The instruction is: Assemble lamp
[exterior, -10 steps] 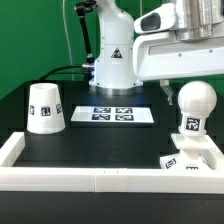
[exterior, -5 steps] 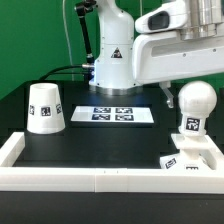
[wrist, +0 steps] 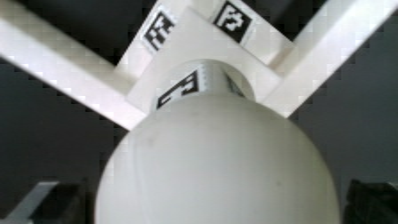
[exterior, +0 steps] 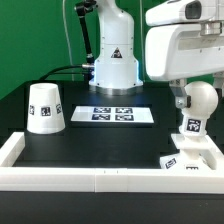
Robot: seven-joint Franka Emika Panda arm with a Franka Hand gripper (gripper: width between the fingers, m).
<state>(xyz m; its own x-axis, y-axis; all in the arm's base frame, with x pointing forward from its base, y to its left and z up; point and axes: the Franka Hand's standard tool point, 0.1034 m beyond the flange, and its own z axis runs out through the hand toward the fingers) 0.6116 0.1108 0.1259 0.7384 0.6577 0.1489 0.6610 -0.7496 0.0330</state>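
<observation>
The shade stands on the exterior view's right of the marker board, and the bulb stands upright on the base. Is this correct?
Not quite: the exterior view shows the shade on its left of the marker board, not its right. The bulb does stand upright on the base.

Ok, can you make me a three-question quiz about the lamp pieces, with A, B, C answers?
1. Where is the shade? A: the exterior view's left. B: the exterior view's right. C: the middle.
2. What colour is the bulb? A: red. B: white. C: blue.
3. How is the bulb placed? A: lying on its side. B: hanging in the air. C: upright on the base.

Answers: 1 A, it stands alone at that side. 2 B, it is plain white. 3 C, its stem rests on the base.
</observation>
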